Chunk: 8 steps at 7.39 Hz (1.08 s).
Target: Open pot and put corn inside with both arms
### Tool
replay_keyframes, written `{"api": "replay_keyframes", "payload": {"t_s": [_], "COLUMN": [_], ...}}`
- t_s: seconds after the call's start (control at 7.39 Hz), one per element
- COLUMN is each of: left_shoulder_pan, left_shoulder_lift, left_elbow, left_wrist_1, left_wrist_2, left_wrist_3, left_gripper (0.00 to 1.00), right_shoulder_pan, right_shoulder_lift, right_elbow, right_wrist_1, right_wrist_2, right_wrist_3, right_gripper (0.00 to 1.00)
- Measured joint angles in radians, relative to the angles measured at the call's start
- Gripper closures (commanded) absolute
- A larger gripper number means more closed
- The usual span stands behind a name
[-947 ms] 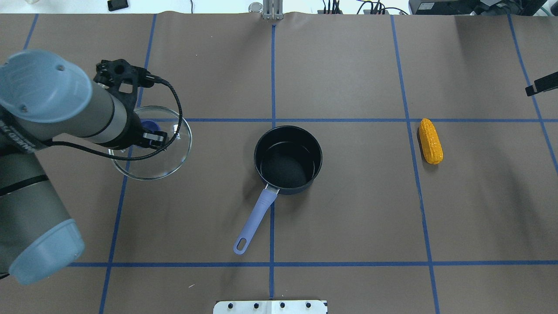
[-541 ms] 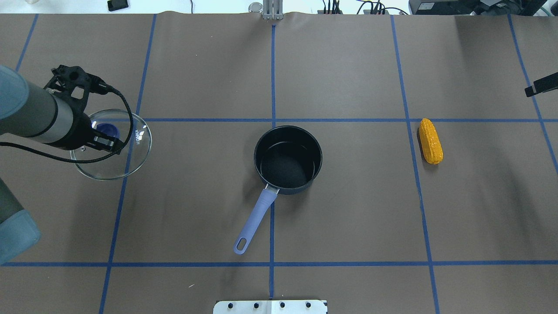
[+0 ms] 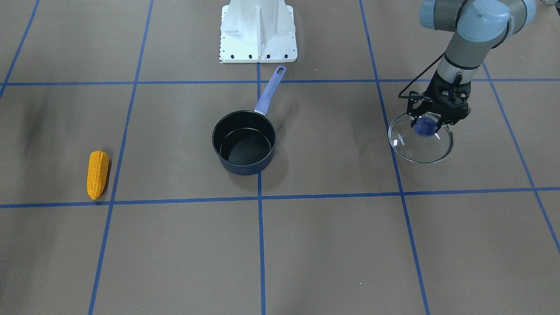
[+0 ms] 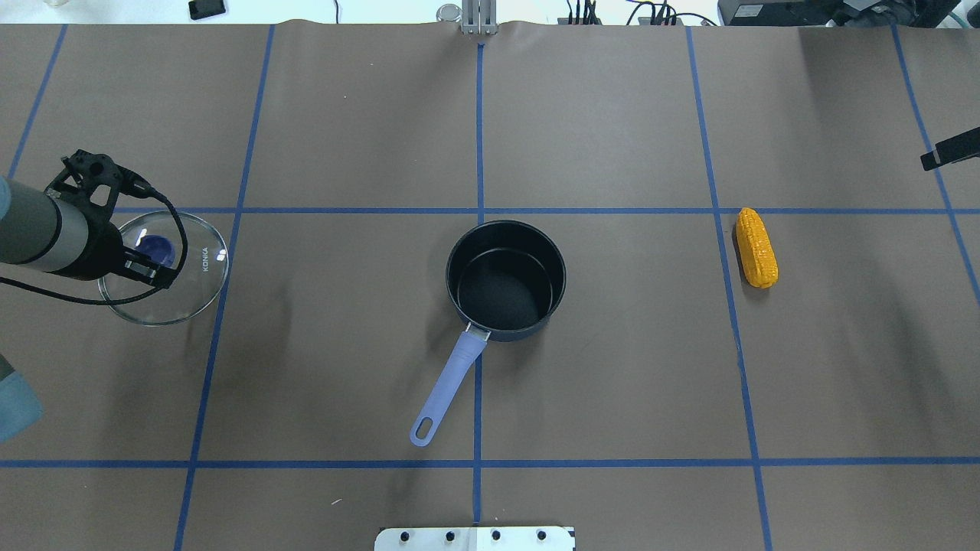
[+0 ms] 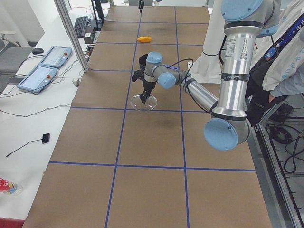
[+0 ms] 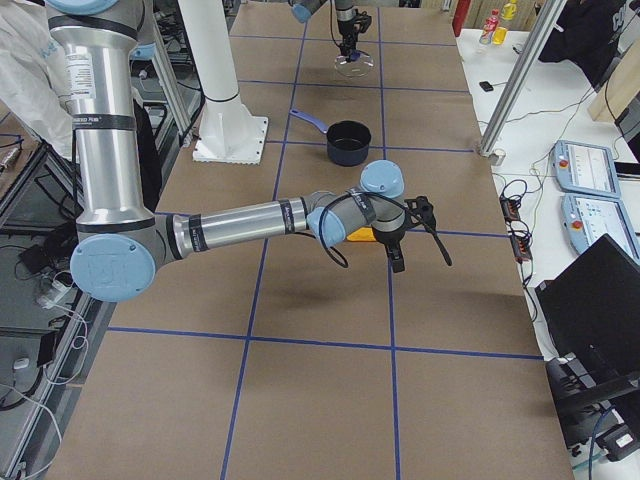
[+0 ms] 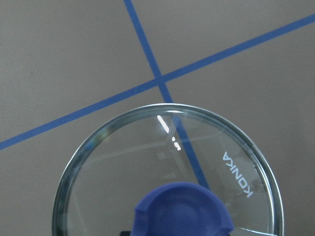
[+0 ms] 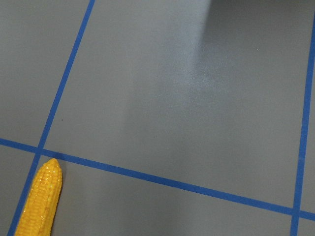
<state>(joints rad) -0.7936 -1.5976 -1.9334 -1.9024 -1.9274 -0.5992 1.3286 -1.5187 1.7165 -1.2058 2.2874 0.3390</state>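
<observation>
a brown-paper table [image 4: 612,115] is cut into big squares by blue tape lines [image 4: 480,138], with the robot's white base plate [image 4: 475,538] at its near middle edge. side desks beyond the table's ends carry control tablets [image 5: 50,57].

at the far left the left arm [image 4: 34,229] comes in low with its forearm nearly level and its wrist turned down. the left pincer [image 3: 431,124] is pinching the blue knob [image 4: 157,246] of a glass lid [image 4: 195,295]. the lid hangs level in the air beside a tape crossing; it does not touch the table.

in the middle stands the pot [image 4: 563,275], uncovered, with its dark inside showing and its lilac handle [image 4: 448,383] pointing back toward the base plate.

well to the right the corn [image 4: 756,247] lies on the table just beside a tape line, tapered end away from the robot.

the right arm [image 6: 250,220] stretches out low and long, and the right pincer [image 6: 397,255] hangs pointing down close by the corn. i cannot tell whether it is spread or pressed together.
</observation>
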Motion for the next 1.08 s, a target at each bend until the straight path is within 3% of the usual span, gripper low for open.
{"api": "replay_keyframes", "payload": {"t_s": [0.27, 0.41, 0.54, 0.68, 1.08], "left_shoulder_pan": [0.002, 0.004, 0.006, 0.007, 0.000], "left_shoulder_lift": [0.009, 0.008, 0.006, 0.003, 0.002], "left_elbow": [0.131, 0.174, 0.193, 0.202, 0.200], "left_wrist_1": [-0.169, -0.225, -0.249, -0.256, -0.261], "left_wrist_2": [-0.020, -0.024, -0.025, -0.025, -0.058], "left_wrist_3": [0.000, -0.002, -0.004, -0.005, -0.002], "left_gripper": [1.00, 0.94, 0.51, 0.02, 0.01], "right_shoulder_pan": [-0.004, -0.004, -0.005, -0.006, -0.010], "right_shoulder_lift": [0.000, 0.000, 0.000, 0.000, 0.000], "right_elbow": [0.000, 0.000, 0.000, 0.000, 0.000], "right_wrist_1": [0.000, 0.000, 0.000, 0.000, -0.001], "right_wrist_2": [-0.005, -0.006, -0.006, -0.006, -0.005], "right_wrist_3": [0.000, 0.000, 0.000, 0.000, 0.000], "right_gripper": [0.00, 0.00, 0.00, 0.00, 0.00]}}
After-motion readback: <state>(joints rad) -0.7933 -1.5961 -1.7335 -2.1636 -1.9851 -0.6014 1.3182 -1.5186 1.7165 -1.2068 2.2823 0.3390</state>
